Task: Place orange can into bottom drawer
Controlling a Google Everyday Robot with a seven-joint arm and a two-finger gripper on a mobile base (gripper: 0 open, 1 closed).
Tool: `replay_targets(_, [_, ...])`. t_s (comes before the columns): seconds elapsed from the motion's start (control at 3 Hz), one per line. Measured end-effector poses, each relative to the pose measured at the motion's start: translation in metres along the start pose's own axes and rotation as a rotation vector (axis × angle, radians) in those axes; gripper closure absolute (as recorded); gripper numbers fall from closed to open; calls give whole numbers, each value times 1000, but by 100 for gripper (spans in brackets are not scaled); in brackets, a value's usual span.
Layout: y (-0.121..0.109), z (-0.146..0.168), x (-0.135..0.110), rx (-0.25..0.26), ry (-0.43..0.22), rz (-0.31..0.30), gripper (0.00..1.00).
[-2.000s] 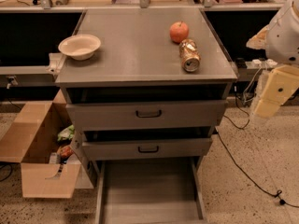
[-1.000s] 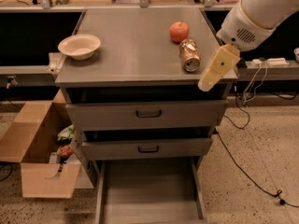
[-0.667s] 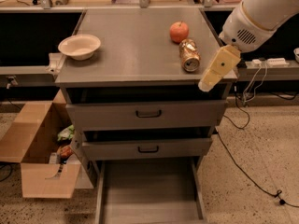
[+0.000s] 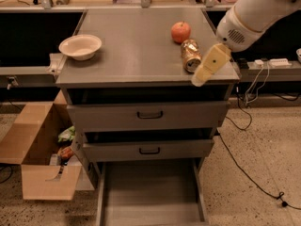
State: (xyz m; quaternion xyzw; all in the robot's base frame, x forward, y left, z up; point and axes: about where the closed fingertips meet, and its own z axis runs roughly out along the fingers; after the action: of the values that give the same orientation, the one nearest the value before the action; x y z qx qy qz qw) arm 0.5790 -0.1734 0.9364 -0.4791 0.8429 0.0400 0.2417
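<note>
The orange can (image 4: pixel 190 55) lies on its side on the grey cabinet top (image 4: pixel 131 46), near the front right corner, its silver end facing the front. My gripper (image 4: pixel 200 78) hangs from the white arm just right of the can, over the top's front right edge, pointing down and to the left, and holds nothing that I can see. The bottom drawer (image 4: pixel 150 194) is pulled out at floor level, and its flat grey floor is bare.
A red-orange apple (image 4: pixel 180 32) sits just behind the can. A white bowl (image 4: pixel 80 46) stands at the top's left. The two upper drawers (image 4: pixel 149 114) with black handles are slightly ajar. An open cardboard box (image 4: pixel 35 159) stands left of the cabinet. Cables (image 4: pixel 249 173) run across the floor at right.
The arm has swung in from the right of the cabinet to beside the can, then edged a little further left. The can, apple and drawers have not moved.
</note>
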Motion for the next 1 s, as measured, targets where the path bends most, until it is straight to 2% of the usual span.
replay_targets(0.33, [-32, 38, -4, 9, -26, 130, 0])
replay_targets(0.67, [-60, 64, -14, 20, -41, 232, 0])
replay_targets(1.0, [-83, 81, -27, 28, -42, 308, 0])
